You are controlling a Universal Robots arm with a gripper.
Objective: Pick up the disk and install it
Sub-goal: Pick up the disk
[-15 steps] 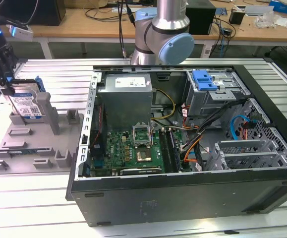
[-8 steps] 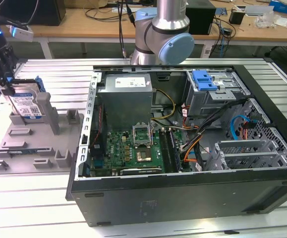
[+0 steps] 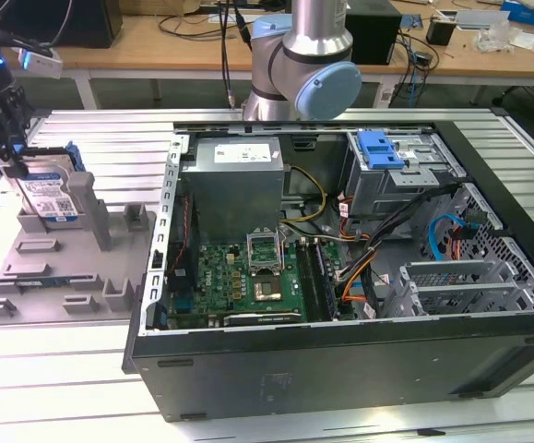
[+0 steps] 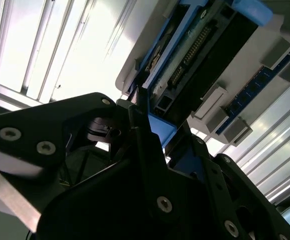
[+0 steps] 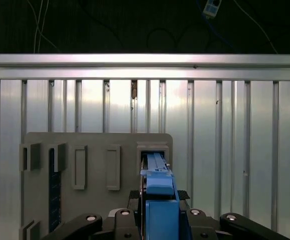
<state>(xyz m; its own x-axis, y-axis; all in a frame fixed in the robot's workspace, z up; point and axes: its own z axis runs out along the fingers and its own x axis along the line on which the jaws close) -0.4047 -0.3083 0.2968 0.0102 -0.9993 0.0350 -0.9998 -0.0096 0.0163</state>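
disk: upright in slot of grey fixture tray, exterior view's left. pincer: closed on disk's upper edge. pick-up advice: draw straight along slot, no tilt, firm hold.

- At the exterior view's left, you see the gripper closed about the upper edge of the disk.
- The disk stands upright in the grey fixture tray, its label facing you.
- Just beside the tray lies the open computer case on the slatted metal table.
- Inside the case you find a green motherboard and a blue handle on the metal cage.
- The arm rises behind the case.
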